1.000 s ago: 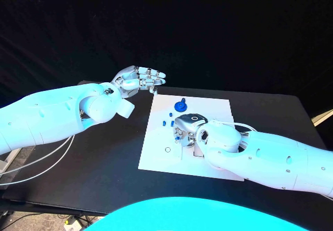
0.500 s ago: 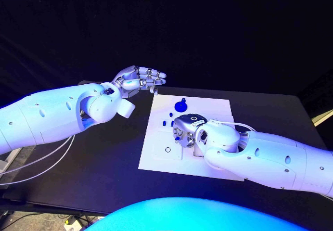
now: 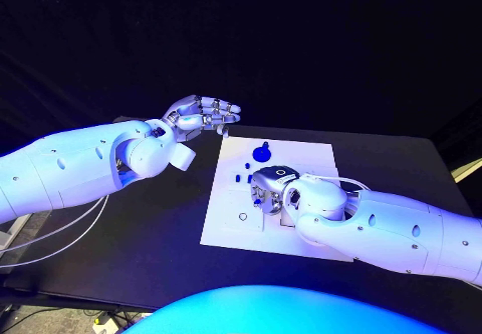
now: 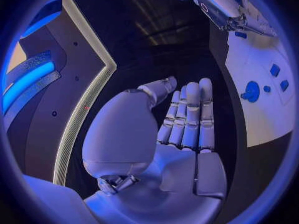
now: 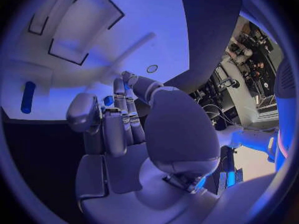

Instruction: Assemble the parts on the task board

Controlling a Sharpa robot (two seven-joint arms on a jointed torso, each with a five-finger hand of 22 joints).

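Right hand (image 3: 269, 186) pinches a small blue part (image 5: 108, 100) over the task board (image 3: 226, 216); left hand (image 3: 204, 113) hovers empty, fingers apart.

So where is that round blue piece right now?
In the head view the round blue piece lies at the far end of the task board, between the left hand and right hand.

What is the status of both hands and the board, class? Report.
Left hand open, raised off the far-left corner of the white board. Right hand down on the board, small blue part at its fingertips, grip unclear. Round blue part lies free.
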